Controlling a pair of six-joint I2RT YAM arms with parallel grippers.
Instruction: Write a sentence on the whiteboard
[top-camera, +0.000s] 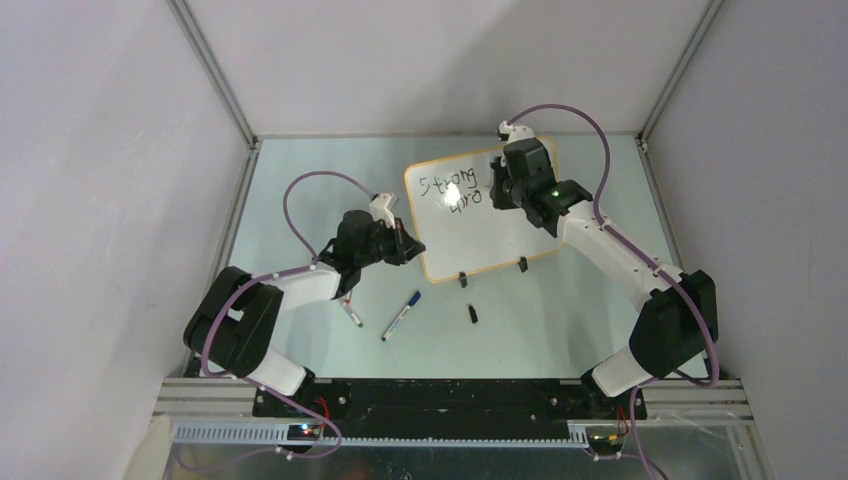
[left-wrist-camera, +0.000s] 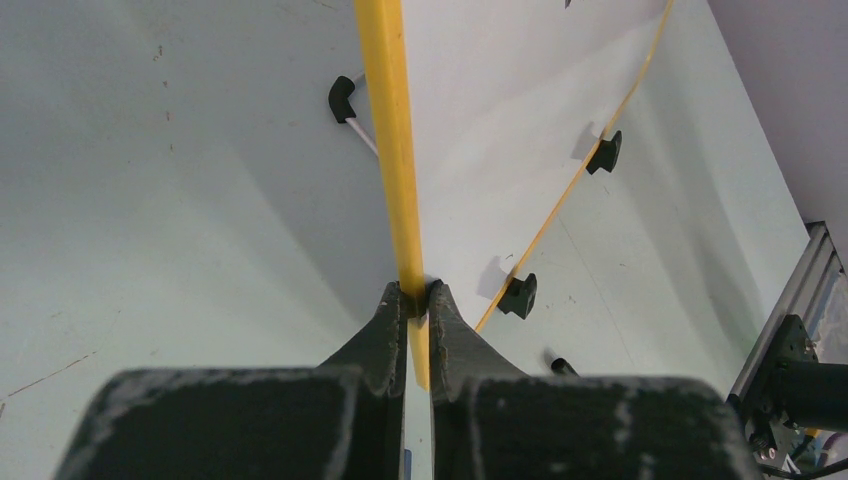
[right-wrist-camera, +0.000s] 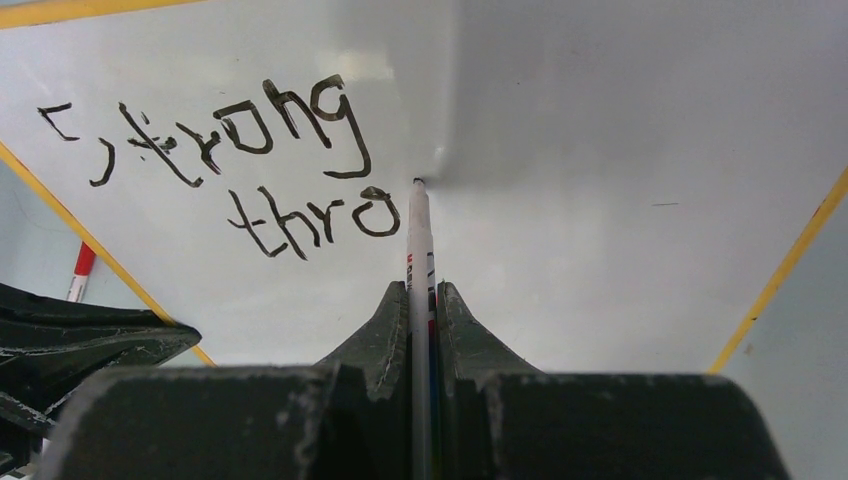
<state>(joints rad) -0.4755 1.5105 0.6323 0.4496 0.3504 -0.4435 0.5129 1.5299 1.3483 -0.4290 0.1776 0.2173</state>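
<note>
Right wrist: our right gripper (right-wrist-camera: 421, 298) pinched the marker (right-wrist-camera: 418, 240), tip on the whiteboard (right-wrist-camera: 620, 130) where the sentence (right-wrist-camera: 250, 165) ended at "thro", mid-frame. Our left gripper (left-wrist-camera: 418, 298) clamped the yellow rim (left-wrist-camera: 388, 120), likely steadying the board.

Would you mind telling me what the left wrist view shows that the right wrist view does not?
Only the left wrist: the black clip feet. Only the right wrist: the right gripper holding the marker, tip at the board, beside the sentence, reading "Strong thro" so far. Both: the white board face and yellow rim, and the left gripper pinching the rim.
</note>
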